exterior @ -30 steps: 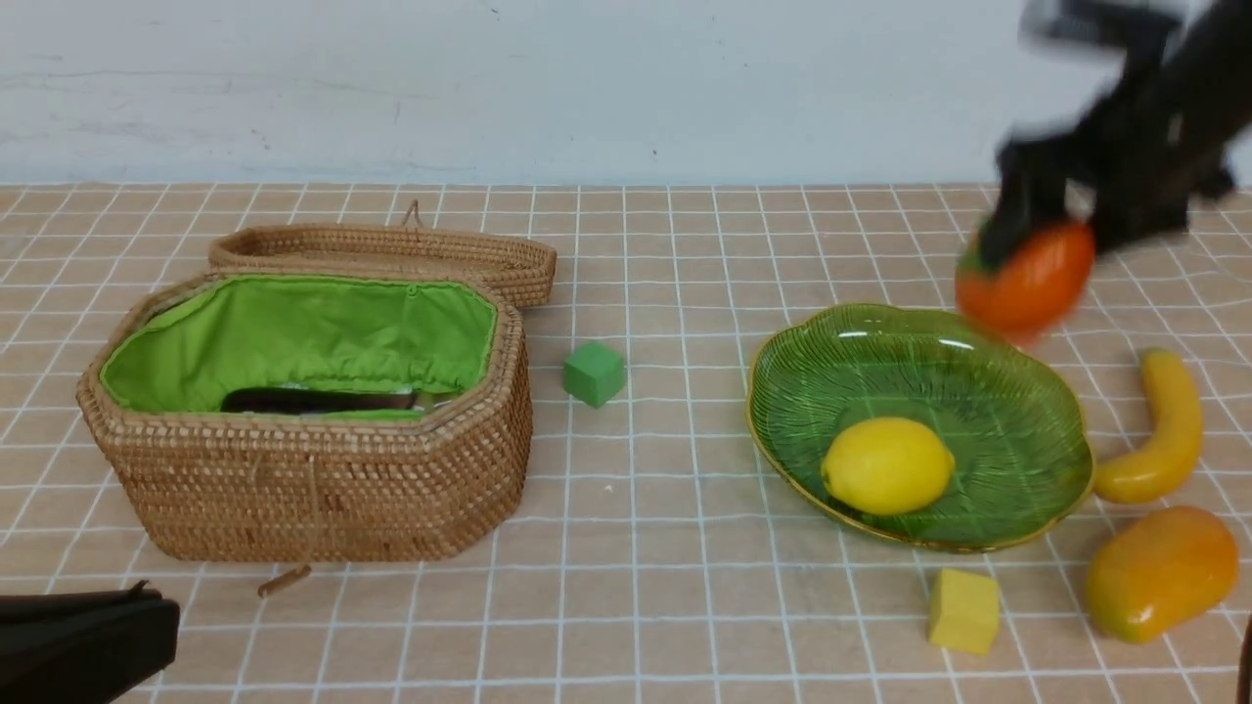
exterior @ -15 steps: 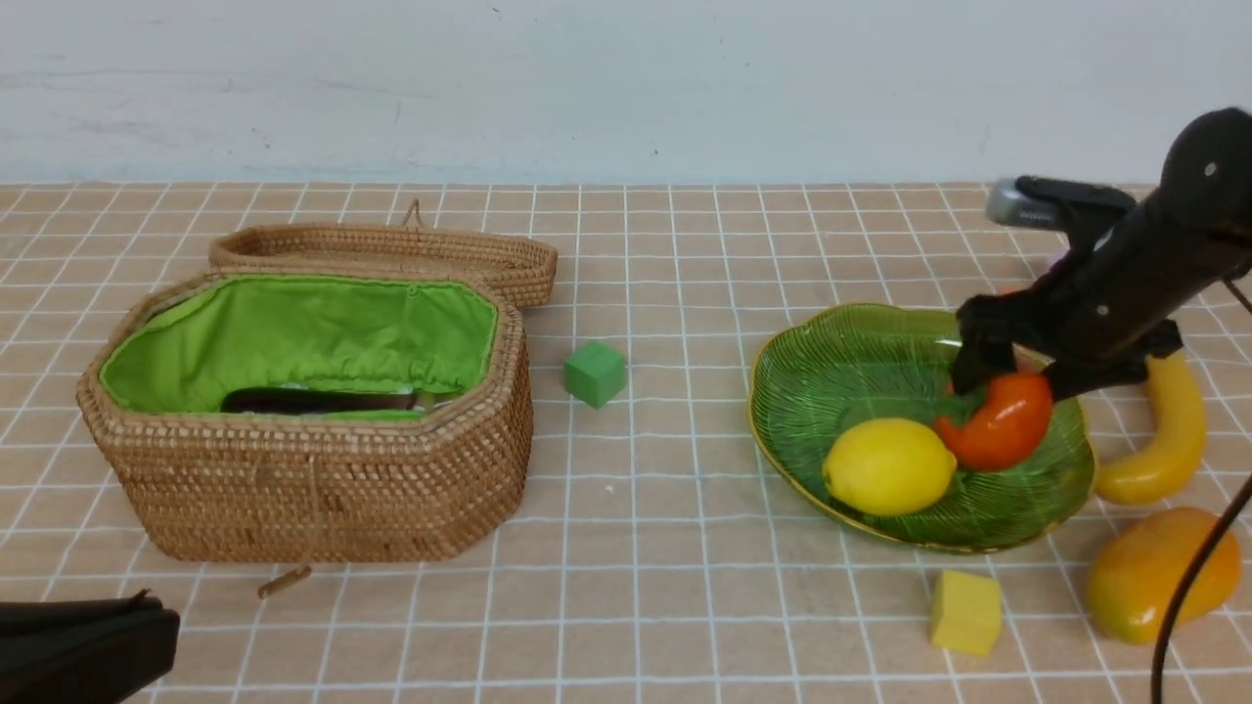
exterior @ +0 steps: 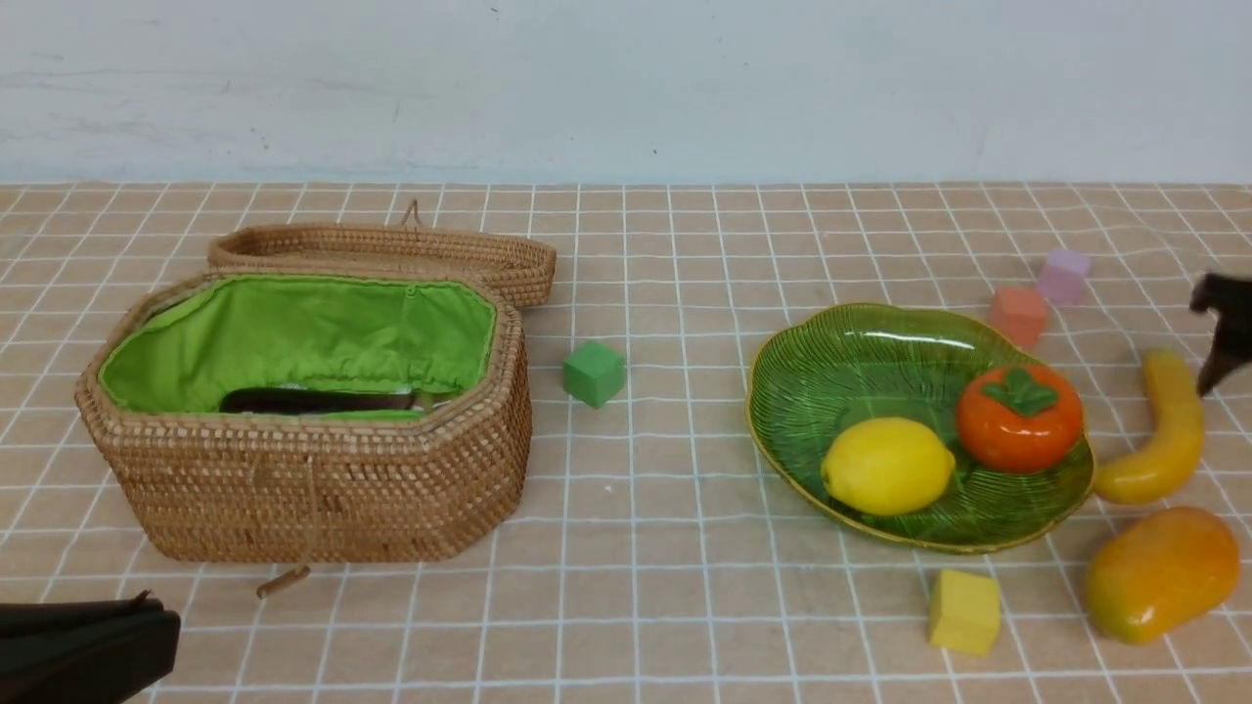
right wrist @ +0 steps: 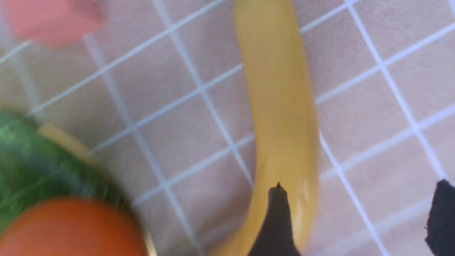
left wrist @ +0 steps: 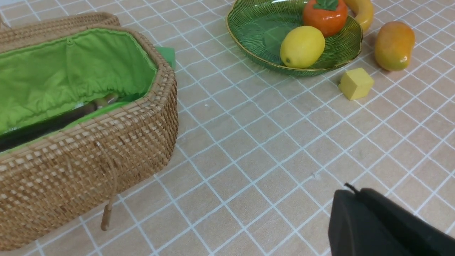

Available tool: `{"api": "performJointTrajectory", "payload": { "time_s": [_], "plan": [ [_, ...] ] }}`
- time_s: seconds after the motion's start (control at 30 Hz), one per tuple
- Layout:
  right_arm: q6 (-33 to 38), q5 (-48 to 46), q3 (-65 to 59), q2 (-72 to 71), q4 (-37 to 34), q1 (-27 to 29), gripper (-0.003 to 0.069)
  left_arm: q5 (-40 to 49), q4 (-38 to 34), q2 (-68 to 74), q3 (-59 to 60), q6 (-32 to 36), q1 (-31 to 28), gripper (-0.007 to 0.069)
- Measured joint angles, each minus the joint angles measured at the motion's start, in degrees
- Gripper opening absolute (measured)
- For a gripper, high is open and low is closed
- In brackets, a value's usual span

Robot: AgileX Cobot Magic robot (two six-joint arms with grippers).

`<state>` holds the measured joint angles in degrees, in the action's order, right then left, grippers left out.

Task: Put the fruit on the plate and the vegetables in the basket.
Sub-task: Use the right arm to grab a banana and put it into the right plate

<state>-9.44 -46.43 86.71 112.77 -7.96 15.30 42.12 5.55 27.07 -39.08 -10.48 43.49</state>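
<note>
Two fruits, the lemon [exterior: 887, 465] and the persimmon [exterior: 1019, 418], lie side by side on the plate [exterior: 831, 362]. The banana [exterior: 1159, 430] lies on the table [exterior: 685, 548] just beside the plate's right rim, with the mango [exterior: 1162, 572] near it. I judge that the banana is the next to take. It looks hard, light and glossy, so it can slip; a hold across its middle, where the curve is widest, seems the safest. The front view shows only a dark corner of the right gripper [right wrist: 359, 217] at the edge, above the banana. The right wrist view shows its two fingertips [right wrist: 277, 220] spread well apart with nothing between them, one of them over the banana. The left gripper [left wrist: 359, 217] is held well above the table near the robot, its jaws pressed together and empty. Its wrist view looks down into the basket [left wrist: 106, 142], where a long dark thing [left wrist: 46, 124], probably the eggplant, lies on the green lining.
</note>
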Motion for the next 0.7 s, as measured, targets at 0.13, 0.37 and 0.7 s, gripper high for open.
{"api": "performJointTrajectory", "payload": {
  "time_s": [0.13, 0.37, 0.7],
  "plan": [
    [3.11, 5.55, 0.00, 5.15, -4.30, 0.23, 0.0538, 0.00, -0.17, 0.00, 0.00, 0.00, 0.00, -0.0012],
    [6.95, 8.81, 0.37, 7.88, -6.85, 0.23, 0.0458, 0.00, -1.17, 0.00, 0.00, 0.00, 0.00, -0.0012],
    [7.40, 5.88, 7.38, 4.69, -4.57, 0.92, 0.0340, 0.03, -1.41, 0.00, 0.00, 0.00, 0.00, -0.0012]
  ]
}}
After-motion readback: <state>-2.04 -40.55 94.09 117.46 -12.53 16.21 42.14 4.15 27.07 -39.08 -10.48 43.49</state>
